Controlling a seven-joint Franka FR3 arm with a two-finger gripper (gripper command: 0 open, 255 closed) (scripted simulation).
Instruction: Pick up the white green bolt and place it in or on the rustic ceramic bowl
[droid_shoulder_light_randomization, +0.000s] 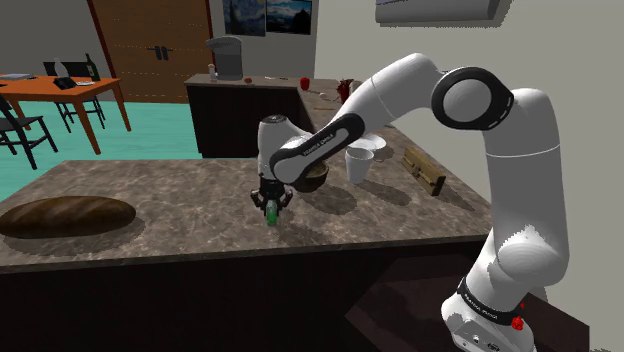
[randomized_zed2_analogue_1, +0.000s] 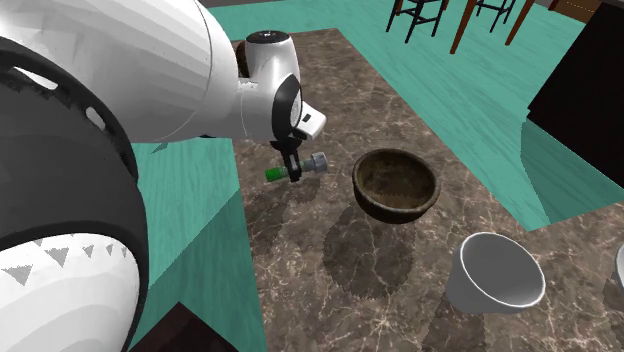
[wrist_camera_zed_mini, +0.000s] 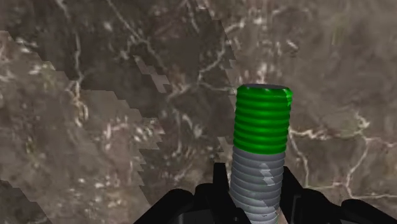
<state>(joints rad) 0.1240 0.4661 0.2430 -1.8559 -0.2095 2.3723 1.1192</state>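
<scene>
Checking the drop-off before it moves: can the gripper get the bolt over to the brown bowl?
Probably yes. The gripper is shut on the bolt, the bowl sits close beside it, open side up, and nothing stands between them.

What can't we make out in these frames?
- Grey end of the bolt: wrist view, cut off by the bottom edge, between the fingers of the tool.
- Most of the bowl: shoulder view, hidden behind the arm.
- The white thing beside the cup: second exterior view, cut by the right edge.
</scene>
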